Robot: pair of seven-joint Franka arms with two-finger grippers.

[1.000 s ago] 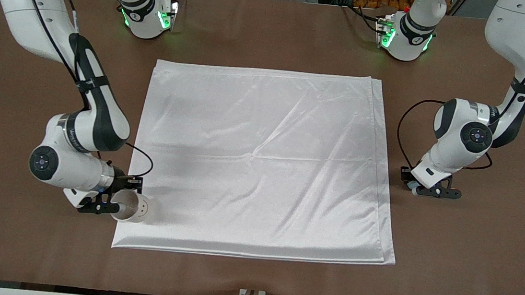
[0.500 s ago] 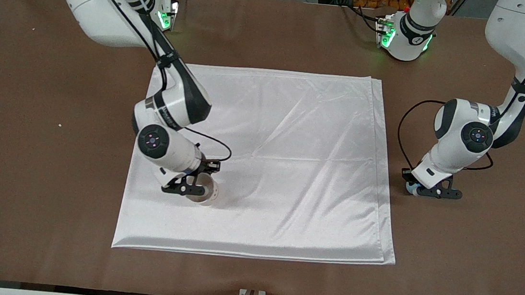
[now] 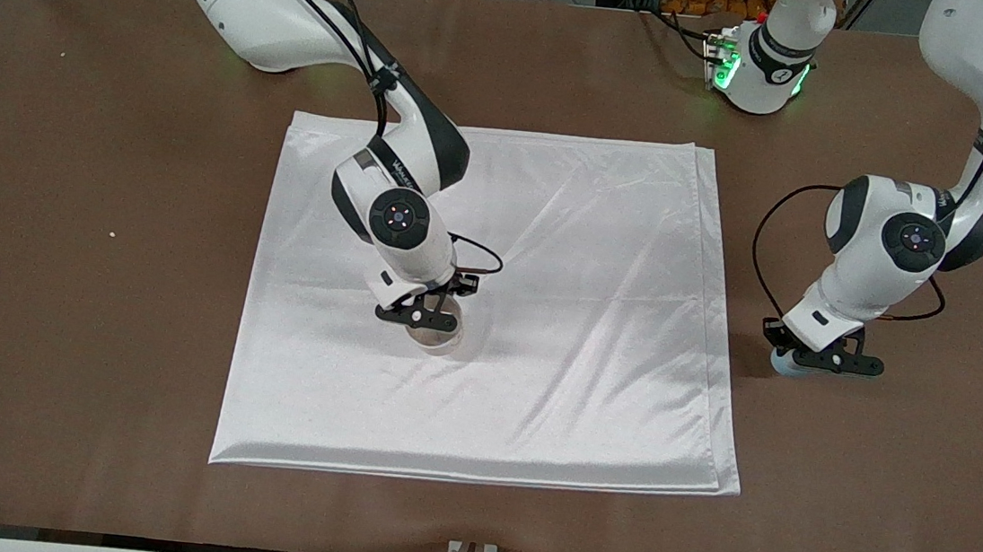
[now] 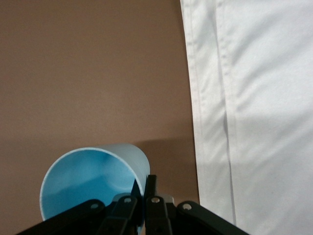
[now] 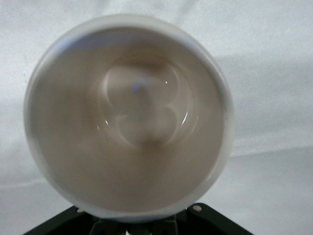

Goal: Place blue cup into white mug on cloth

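Right gripper clamping the rim of the white mug, holding it upright over the middle of the cloth. Left gripper gripping the wall of the blue cup between nearly closed fingers, low at the brown table, beside the cloth's edge toward the left arm's end.

white mug over cloth, blue cup beside cloth
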